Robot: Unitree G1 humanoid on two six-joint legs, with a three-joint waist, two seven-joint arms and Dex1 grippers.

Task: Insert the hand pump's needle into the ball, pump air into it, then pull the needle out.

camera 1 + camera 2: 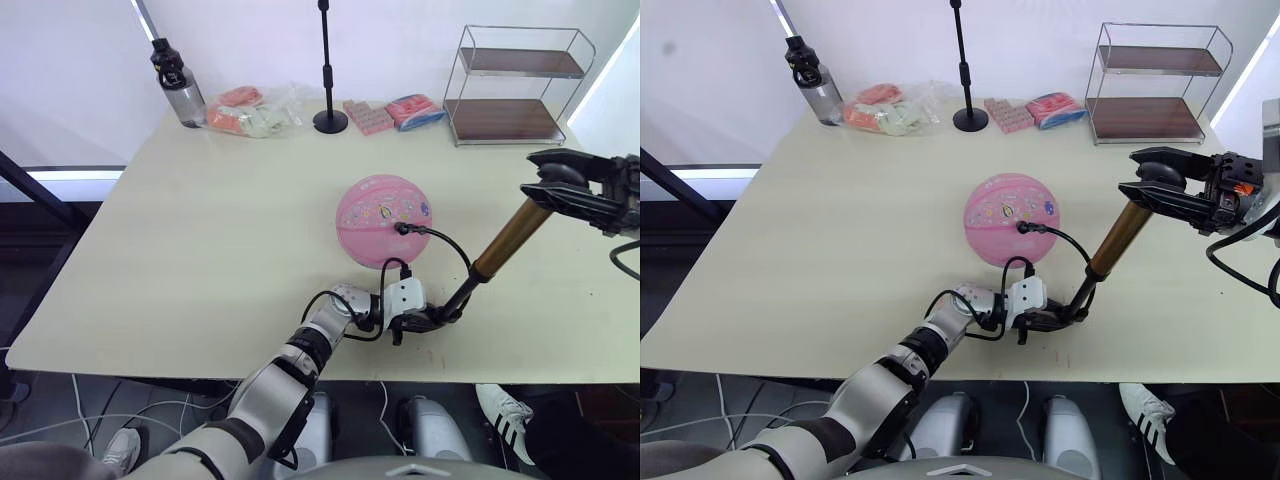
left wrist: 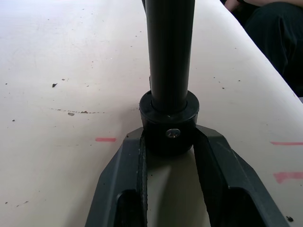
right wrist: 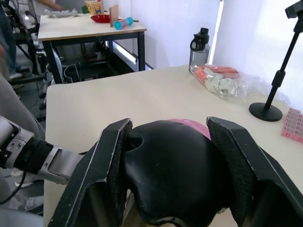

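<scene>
The ball (image 1: 383, 221) sits mid-frame on the table (image 1: 180, 250), and the hose (image 1: 445, 242) already runs into its valve, so the needle looks seated and pumping is probably the step in hand. The pump (image 1: 508, 240) leans from lower centre up toward the right edge. The left gripper (image 1: 425, 321) clamps its black base against the tabletop, jaws closed on the end cap; the right gripper (image 1: 560, 185) has its jaws closed around the T-handle (image 3: 173, 177). To pump well, the right arm should drive the handle straight along the cylinder's own tilted line, since any sideways push would likely lever the base out of the left jaws or tug the hose at the valve. The left arm should simply hold firm. Strokes ought to be full but gentle near the ends. The left wrist view shows the base collar and its small screw pinched between both fingers (image 2: 118, 179), a contact too small to judge from the head. The right wrist view shows how squarely the handle sits between the pads.
</scene>
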